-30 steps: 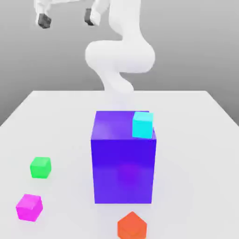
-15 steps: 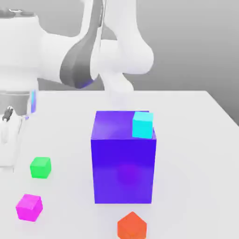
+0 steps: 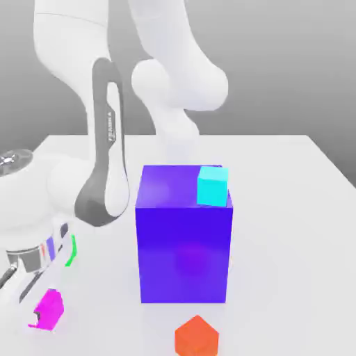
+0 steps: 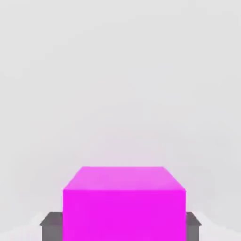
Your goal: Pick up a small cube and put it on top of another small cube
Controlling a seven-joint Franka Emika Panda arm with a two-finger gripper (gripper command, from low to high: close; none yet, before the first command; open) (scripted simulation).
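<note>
The pincer has dropped from above the desk onto the pink cube; fingers apart, flanking it; closing comes next, then the green cube.

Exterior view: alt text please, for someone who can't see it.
The white arm reaches down at the exterior view's left, its hand over the magenta cube on the white table. Beside it a sliver of the green cube shows. A big blue block carries a cyan cube; an orange cube sits in front.
</note>
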